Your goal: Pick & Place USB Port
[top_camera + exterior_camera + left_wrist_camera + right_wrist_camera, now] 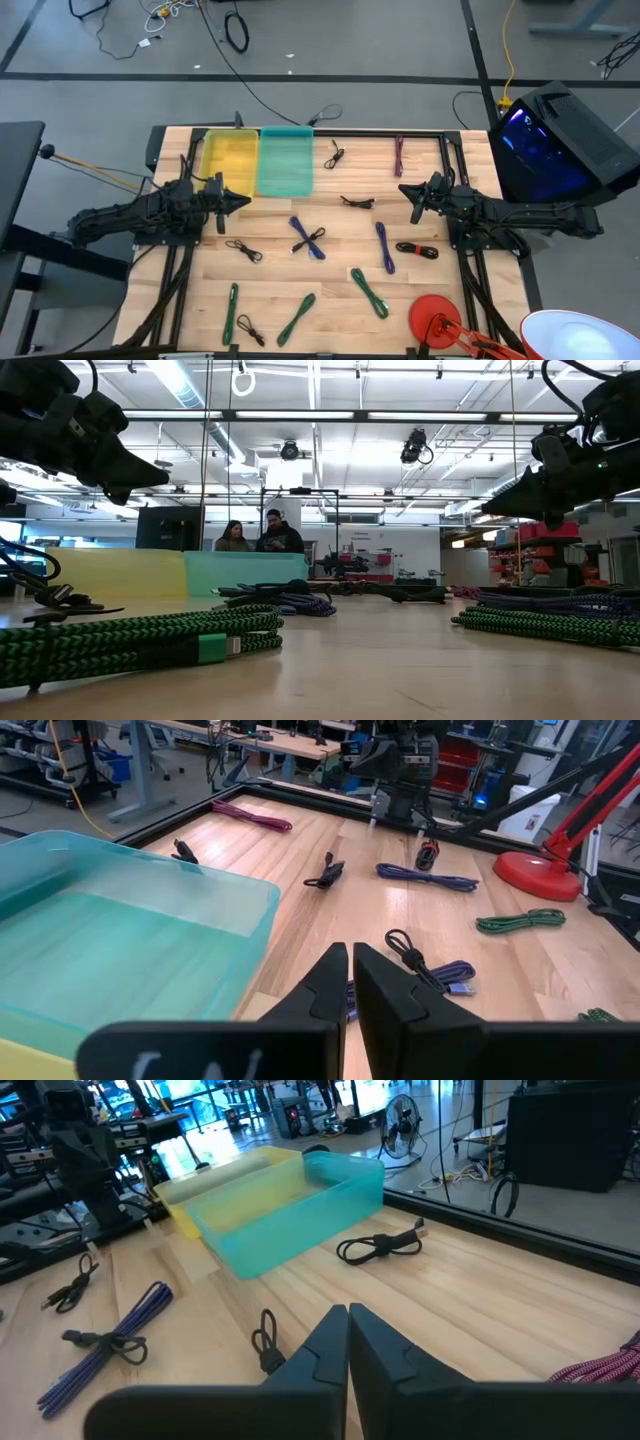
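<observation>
Looking down on your bench point(420, 300), you see yellow and teal bins point(285, 160) at the far edge, bundled USB cables point(308, 238) scattered mid-bench, and the left end effector point(243, 200) and right end effector point(402, 188) both closed, empty, hovering.

Two bins point(259, 160) stand side by side, touching, at the far left of the table point(330, 290); the left gripper point(240, 201) hovers just near of them; the right gripper point(405, 190) hovers well apart at the right; bundled cables point(308, 238) lie scattered between and nearer; a lamp base point(434, 315) sits at the near right corner.
</observation>
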### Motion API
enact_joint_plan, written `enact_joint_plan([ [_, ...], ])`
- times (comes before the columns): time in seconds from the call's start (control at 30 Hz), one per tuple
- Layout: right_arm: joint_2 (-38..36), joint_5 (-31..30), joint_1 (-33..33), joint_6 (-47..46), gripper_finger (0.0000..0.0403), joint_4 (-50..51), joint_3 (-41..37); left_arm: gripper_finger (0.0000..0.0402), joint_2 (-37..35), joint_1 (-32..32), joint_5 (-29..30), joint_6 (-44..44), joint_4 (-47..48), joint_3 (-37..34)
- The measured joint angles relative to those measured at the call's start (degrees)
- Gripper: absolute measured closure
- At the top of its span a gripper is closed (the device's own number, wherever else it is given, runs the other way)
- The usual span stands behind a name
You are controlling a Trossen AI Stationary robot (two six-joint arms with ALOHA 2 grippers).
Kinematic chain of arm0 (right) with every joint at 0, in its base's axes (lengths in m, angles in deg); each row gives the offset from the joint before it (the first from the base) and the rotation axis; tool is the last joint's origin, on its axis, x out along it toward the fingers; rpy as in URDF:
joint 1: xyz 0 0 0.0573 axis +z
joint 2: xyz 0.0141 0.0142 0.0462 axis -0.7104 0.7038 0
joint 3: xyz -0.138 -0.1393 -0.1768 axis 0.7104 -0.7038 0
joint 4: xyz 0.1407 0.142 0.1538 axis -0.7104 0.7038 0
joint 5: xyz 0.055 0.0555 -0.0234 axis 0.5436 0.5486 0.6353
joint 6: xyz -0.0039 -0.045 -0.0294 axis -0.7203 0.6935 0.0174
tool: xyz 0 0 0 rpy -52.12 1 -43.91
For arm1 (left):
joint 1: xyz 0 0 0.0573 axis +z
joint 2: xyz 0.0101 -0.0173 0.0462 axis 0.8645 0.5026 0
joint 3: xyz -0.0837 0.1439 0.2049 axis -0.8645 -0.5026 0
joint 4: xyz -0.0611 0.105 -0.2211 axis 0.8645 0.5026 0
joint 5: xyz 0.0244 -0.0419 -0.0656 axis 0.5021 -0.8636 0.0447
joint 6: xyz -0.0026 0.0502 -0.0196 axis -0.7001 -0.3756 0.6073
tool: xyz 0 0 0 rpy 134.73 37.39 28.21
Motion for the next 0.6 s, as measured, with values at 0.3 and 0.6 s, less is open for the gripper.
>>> enact_joint_plan([
  [0.3,0.0,0.0,0.0,0.0,0.0387,0.0,0.0,0.0376,0.0,0.0,0.0,0.0,-3.3,0.0],
  [0.6,0.0,0.0,0.0,0.0,0.0387,0.0,0.0,0.0376,0.0,0.0,-0.4,1.6,-10.0,0.0],
])
